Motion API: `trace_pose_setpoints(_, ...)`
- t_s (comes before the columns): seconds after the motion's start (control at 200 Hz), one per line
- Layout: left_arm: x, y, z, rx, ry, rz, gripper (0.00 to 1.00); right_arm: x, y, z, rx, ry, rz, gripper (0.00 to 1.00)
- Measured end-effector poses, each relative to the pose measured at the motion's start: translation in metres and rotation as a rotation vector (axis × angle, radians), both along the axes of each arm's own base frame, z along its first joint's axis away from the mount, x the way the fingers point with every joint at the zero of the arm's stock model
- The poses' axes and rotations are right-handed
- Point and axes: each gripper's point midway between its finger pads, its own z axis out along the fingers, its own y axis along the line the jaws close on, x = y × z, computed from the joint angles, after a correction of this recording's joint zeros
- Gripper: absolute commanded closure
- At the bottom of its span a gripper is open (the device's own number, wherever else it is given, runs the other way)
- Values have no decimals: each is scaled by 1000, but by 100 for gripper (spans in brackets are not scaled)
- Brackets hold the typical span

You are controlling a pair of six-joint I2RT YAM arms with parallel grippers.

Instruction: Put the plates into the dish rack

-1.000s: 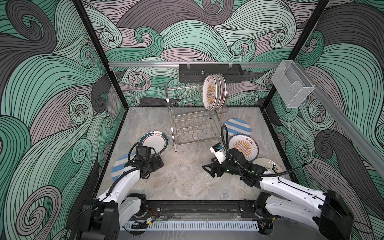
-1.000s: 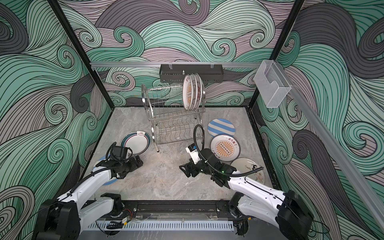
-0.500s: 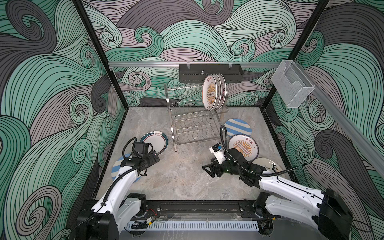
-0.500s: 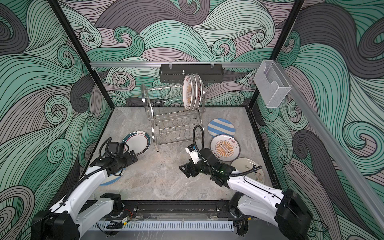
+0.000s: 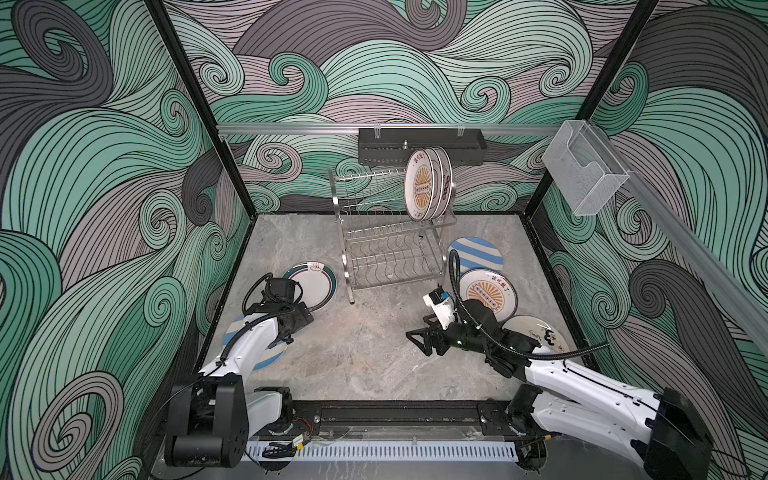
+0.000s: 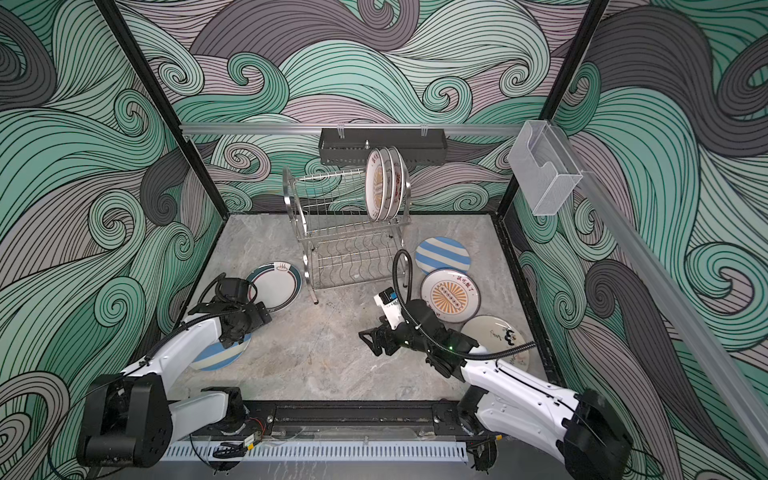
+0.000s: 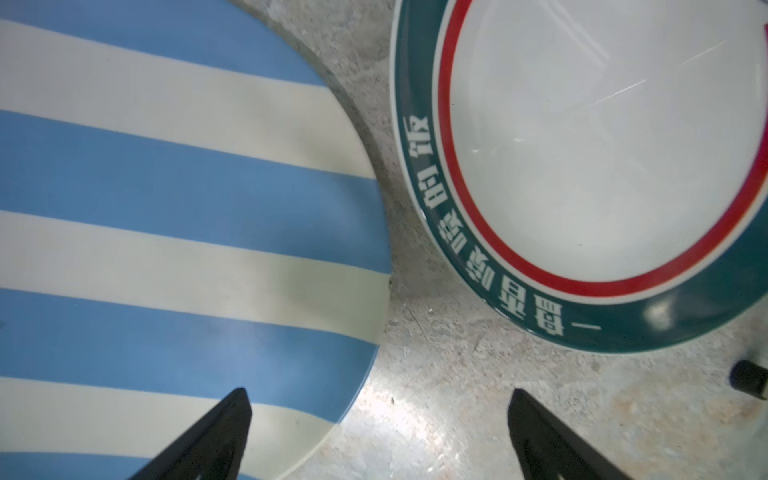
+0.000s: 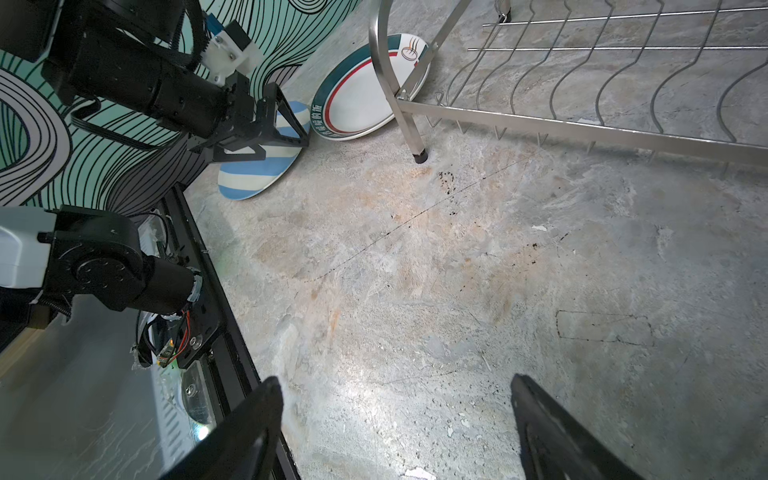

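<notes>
The steel dish rack (image 5: 390,245) (image 6: 349,245) stands at the back middle, with three plates (image 5: 428,183) (image 6: 384,183) upright in its upper tier at the right end. A blue-striped plate (image 5: 266,357) (image 7: 166,208) and a green-rimmed plate (image 5: 316,282) (image 7: 602,145) lie flat on the left. My left gripper (image 5: 289,334) (image 7: 378,395) hangs open over the striped plate's edge, one fingertip above the plate and one above the table. Right of the rack lie a striped plate (image 5: 478,253), a sunburst plate (image 5: 490,293) and a white plate with black characters (image 5: 540,332). My right gripper (image 5: 417,343) (image 8: 394,379) is open over bare table.
A black perforated tray (image 5: 419,145) hangs on the back wall rail just behind the rack. A white wire-mesh basket (image 5: 582,170) is fixed on the right wall. The rack's front foot (image 8: 419,157) stands beside the green-rimmed plate. A black rail (image 5: 374,415) runs along the table's front edge.
My left gripper has shifted a little to the left and away from the front, and now points down over the striped plate's edge. The right arm has hardly moved.
</notes>
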Motion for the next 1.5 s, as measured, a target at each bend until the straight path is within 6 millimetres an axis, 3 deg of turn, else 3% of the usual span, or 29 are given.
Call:
trace_pose_setpoints(0.18,0,-16,-15,-89,47,-23,1,0,-3,-6,-11,3,-9,14)
trace_pose_setpoints(0.4,6,-30,-14,-172,3,-43,1,1,-3,-10,-22,8,-14,14)
trace_pose_setpoints(0.66,9,-56,-8,-302,-86,-100,1,2,0,-30,-66,56,-8,14)
trace_pose_setpoints(0.976,18,-103,-2,-433,-149,-235,1,4,7,-29,-61,72,4,13)
trace_pose_setpoints(1.201,16,-150,0,-497,-144,-368,1,4,10,-31,-62,87,11,13)
trace_pose_setpoints(1.496,12,-206,4,-559,-118,-510,1,17,-1,-29,-23,134,-45,13)
